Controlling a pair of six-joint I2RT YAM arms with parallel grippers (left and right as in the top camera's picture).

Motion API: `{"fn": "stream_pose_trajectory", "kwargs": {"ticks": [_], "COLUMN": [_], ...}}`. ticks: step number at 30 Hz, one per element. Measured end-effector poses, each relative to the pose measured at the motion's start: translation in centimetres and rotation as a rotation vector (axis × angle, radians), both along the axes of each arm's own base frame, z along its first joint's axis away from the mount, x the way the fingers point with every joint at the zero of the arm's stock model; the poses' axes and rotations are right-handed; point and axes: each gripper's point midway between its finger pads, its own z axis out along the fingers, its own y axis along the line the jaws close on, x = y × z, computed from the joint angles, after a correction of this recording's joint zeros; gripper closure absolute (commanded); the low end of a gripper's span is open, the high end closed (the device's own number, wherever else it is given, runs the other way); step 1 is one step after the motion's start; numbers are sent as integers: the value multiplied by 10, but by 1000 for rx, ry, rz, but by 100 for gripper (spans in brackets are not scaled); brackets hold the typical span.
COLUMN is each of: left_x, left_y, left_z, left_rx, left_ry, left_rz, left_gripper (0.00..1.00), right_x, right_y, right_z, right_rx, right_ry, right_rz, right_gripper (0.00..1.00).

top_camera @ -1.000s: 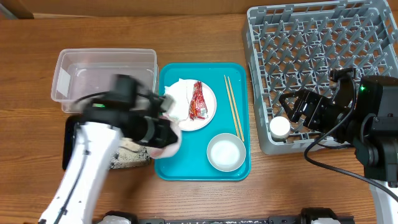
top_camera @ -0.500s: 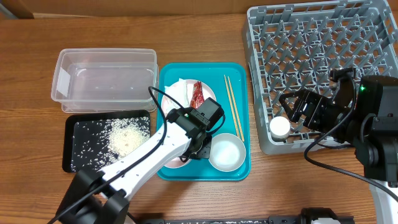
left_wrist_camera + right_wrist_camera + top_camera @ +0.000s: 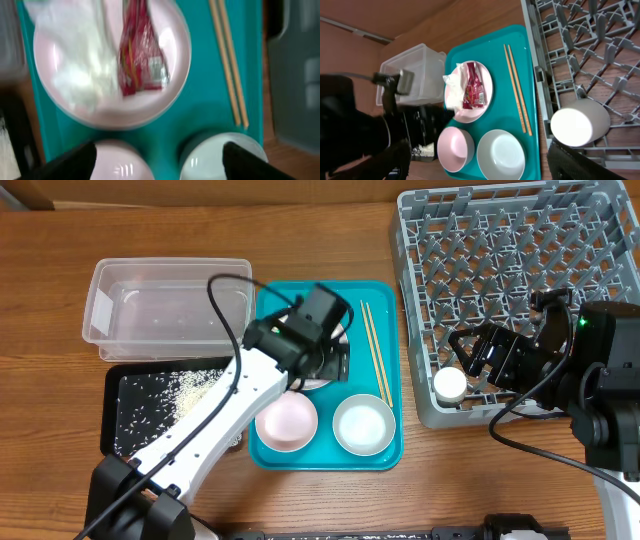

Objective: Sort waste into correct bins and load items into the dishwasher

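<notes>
- The left gripper point(image 3: 157, 152) hangs wide open and empty over the plate point(image 3: 176, 42).
- The red packet point(image 3: 141, 62) and napkin point(image 3: 80, 55) lie on it.
- I think the job now is sorting waste: drop down and pinch the red packet.
- The right gripper point(image 3: 480, 157) is open by the cup point(image 3: 580, 122).

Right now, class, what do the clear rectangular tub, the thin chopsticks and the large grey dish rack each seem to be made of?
Clear rectangular tub: likely thin plastic, see-through with glossy highlights.
Thin tan chopsticks: apparently wood or bamboo, matte.
Large grey dish rack: seemingly moulded plastic, matte, one uniform lattice with pegs.
</notes>
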Motion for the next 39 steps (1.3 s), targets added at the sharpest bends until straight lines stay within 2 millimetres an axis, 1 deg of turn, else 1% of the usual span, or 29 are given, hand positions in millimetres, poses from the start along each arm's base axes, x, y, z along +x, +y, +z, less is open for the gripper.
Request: {"fn": "stream_pose_trajectory", "kwargs": {"ticks": [2, 3, 5, 7, 9, 11, 13, 14, 15, 16, 17, 20, 22, 24, 27, 31, 32, 34, 35, 36, 37, 38, 39], "left_x": [13, 19, 30, 37, 41, 40, 37, 36, 35, 35, 35, 34, 29, 25, 23, 35, 44, 58, 68, 79, 86, 94, 98], "left_y": [-2, -4, -9, -12, -14, -12, -10, -9, -9, -8, -8, -8, -5, -2, 3, 10, 15, 30, 40, 54, 67, 87, 101], "left_z": [2, 0, -12, -34, -63, -92, -110, -117, -121, -122, -123, -123, -123, -120, -105, -73, -56, -30, -16, -2, 8, 18, 22], "left_rx": [-2, 2, 15, 43, 78, 117, 143, 152, 156, 158, 160, 160, 172, 187, 208, 219, 214, 202, 189, 175, 167, 160, 159], "left_ry": [-50, -65, -73, -54, -12, 39, 78, 91, 100, 104, 104, 107, 131, 157, 190, 179, 152, 113, 80, 45, 24, 2, -6], "left_rz": [-11, -17, -29, -41, -47, -55, -57, -57, -56, -54, -57, -60, -62, -62, -57, -29, -7, 40, 74, 117, 152, 204, 240], "left_gripper": [21, 22, 23, 25, 28, 29, 29, 32, 40, 50, 56, 96, 96, 96, 96, 96, 96, 96, 96, 96, 96, 96, 90], "right_x": [0, 0, 0, 0, 0, 0, 0, 0, 0, 0, 0, 0, 0, 0, 0, 0, 0, 0, 0, 0, 0, 0, -1], "right_y": [0, 0, 0, 0, 0, 0, 0, 0, 0, 0, 0, 0, 0, 0, 0, 0, 0, 0, 0, 0, -1, -1, -1], "right_z": [0, 0, 0, 0, 0, 0, 0, 0, 0, 0, 0, 0, 0, 0, 0, 0, 0, 0, 0, 0, -1, -1, -1], "right_rx": [-1, -1, 0, -1, 0, 0, -1, 0, 0, -1, 0, -1, -1, -1, -2, -2, -2, -2, -2, -2, -3, -3, -3], "right_ry": [0, 0, 1, 0, 1, 1, 1, 1, 1, 1, 1, 1, 1, 2, 1, 2, 1, 1, 2, 1, 2, 3, 5], "right_rz": [0, 0, 0, 0, 0, 0, 0, 0, 0, 0, 0, 0, 0, 0, -1, -1, -1, -2, -2, -2, -2, -2, -2], "right_gripper": [11, 12, 11, 11, 11, 12, 11, 11, 12, 11, 11, 12, 11, 11, 11, 11, 11, 11, 11, 11, 11, 11, 11]}}
